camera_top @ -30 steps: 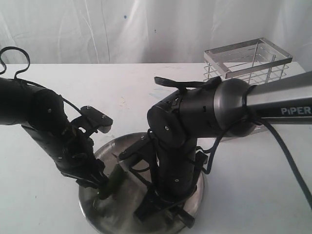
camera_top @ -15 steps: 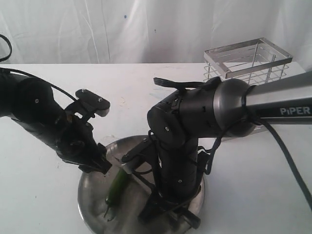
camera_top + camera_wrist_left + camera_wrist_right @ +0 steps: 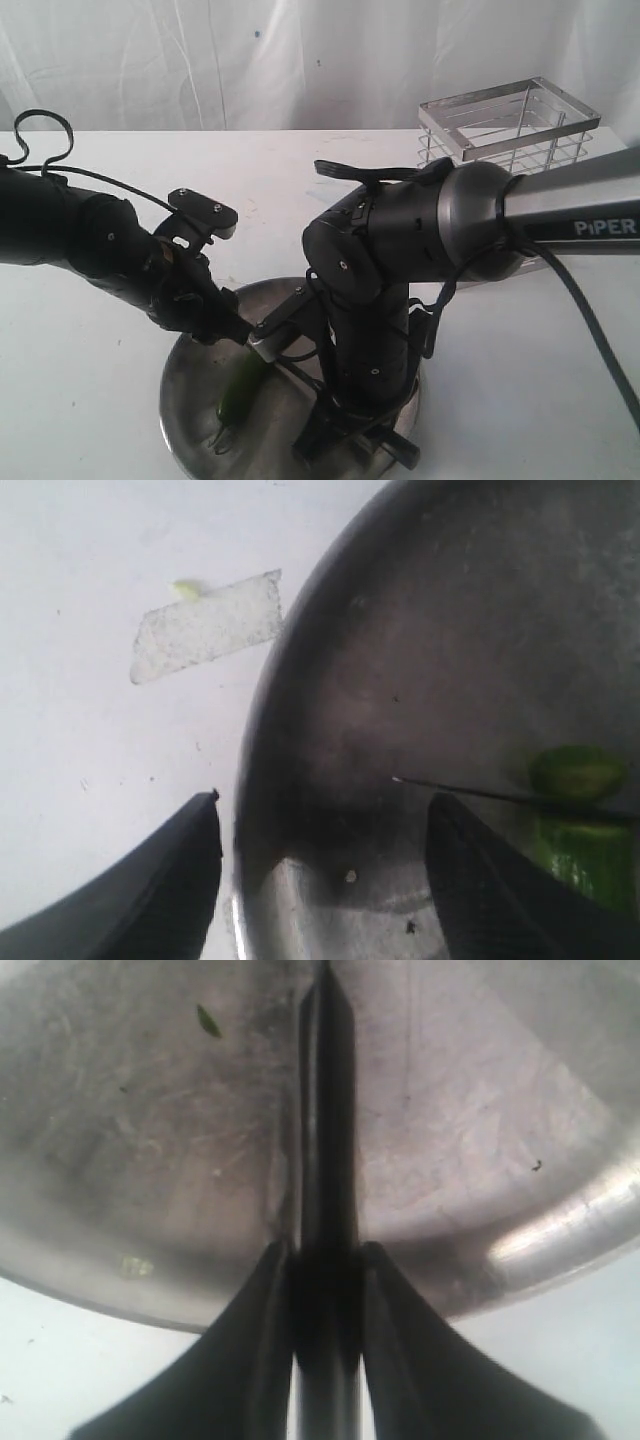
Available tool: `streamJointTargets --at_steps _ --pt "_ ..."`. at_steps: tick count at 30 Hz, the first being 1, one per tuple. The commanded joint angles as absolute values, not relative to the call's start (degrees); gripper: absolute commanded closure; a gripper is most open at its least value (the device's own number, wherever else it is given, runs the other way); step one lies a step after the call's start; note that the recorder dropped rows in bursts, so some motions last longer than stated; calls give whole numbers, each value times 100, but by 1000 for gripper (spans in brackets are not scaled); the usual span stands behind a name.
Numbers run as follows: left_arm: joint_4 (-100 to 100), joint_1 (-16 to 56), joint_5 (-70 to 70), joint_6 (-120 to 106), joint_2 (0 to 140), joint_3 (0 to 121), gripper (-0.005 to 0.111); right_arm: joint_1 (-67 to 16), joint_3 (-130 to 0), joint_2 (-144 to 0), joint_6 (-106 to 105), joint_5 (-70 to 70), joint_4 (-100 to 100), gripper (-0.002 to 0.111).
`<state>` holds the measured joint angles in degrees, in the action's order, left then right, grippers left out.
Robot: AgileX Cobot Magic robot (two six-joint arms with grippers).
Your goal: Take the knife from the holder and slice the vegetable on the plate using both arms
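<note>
Off the vegetable (image 3: 240,385) now, left hand (image 3: 222,328) open

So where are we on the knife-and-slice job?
Done: knife is out of the holder, clamped in the right claw. In hand: blade lies across the vegetable on the plate; left claw open, holding nothing. Left: a clean cut isn't visible yet, so slicing probably continues.

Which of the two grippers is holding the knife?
The right gripper: its jaws are closed on the knife, whose blade points out over the plate. The left gripper stands wide open and holds nothing.
</note>
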<state>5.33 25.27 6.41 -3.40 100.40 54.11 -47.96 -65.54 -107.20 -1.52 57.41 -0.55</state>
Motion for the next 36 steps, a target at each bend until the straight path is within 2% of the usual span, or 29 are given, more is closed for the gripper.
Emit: streamJointTargets --at_steps 1,21,36 --pt "716 2534 558 -277 10038 5491 44 -4801 -6588 -10696 -230 5773 -110 108" --pt "800 2682 752 -291 10938 5820 44 -4801 -6588 -10696 -230 6060 -110 108" --pt "241 2631 1839 -338 9311 5772 44 -4801 -6588 -10671 261 6060 -718 108"
